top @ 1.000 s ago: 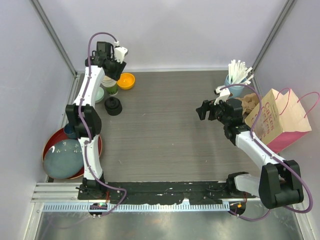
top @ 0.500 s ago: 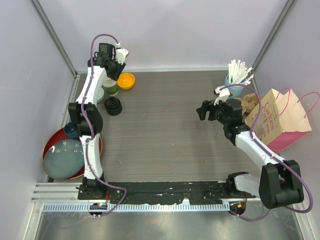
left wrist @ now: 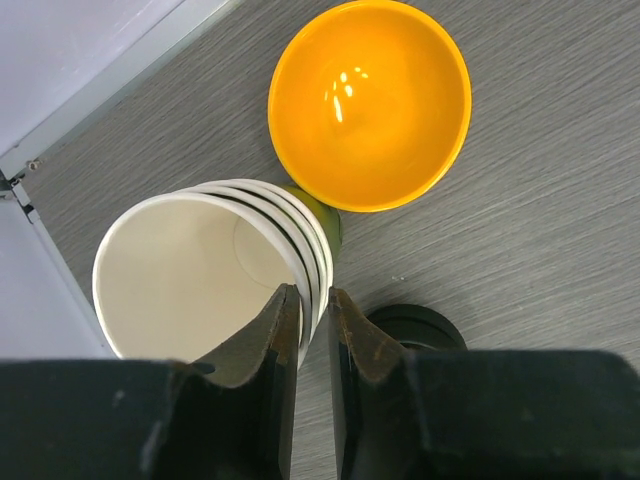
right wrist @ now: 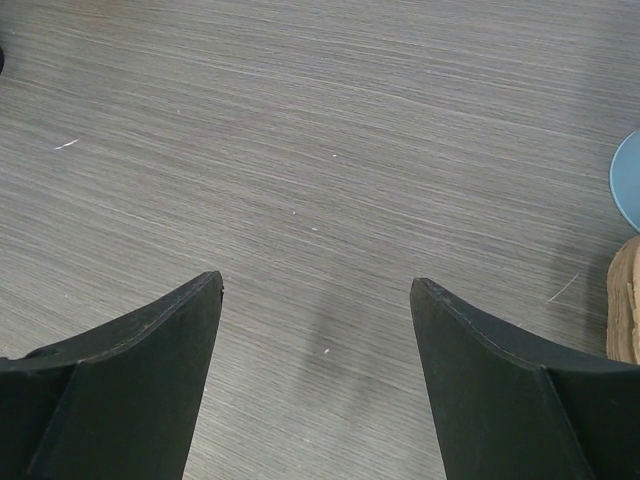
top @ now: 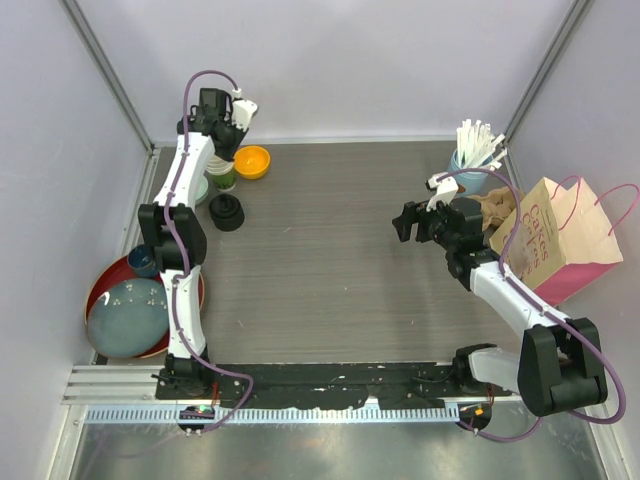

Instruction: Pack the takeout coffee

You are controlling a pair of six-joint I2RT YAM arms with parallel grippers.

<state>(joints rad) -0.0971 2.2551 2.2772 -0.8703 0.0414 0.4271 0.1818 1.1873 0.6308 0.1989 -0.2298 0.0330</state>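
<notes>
- Pinching the rim of the stack of cups [left wrist: 180,285], the left gripper [left wrist: 308,305] had one finger inside the top cup and one finger outside, with its jaws almost closed on the rim.
- The cups were white inside and green outside, tucked one inside another, and they stood at the far left corner of the table [top: 330,260].
- An orange bowl [left wrist: 370,100] sat just beside the cups.
- The black lids [top: 227,212] sat on the table near the cups, on the side closer to the arms.
- The right gripper [right wrist: 315,285] hung over the table with its jaws wide apart and nothing in it.
- A paper bag [top: 560,240], pink and brown, was at the right side, well apart from the cups.
- A light-blue cup of white straws [top: 470,160] stood just behind the bag.
</notes>
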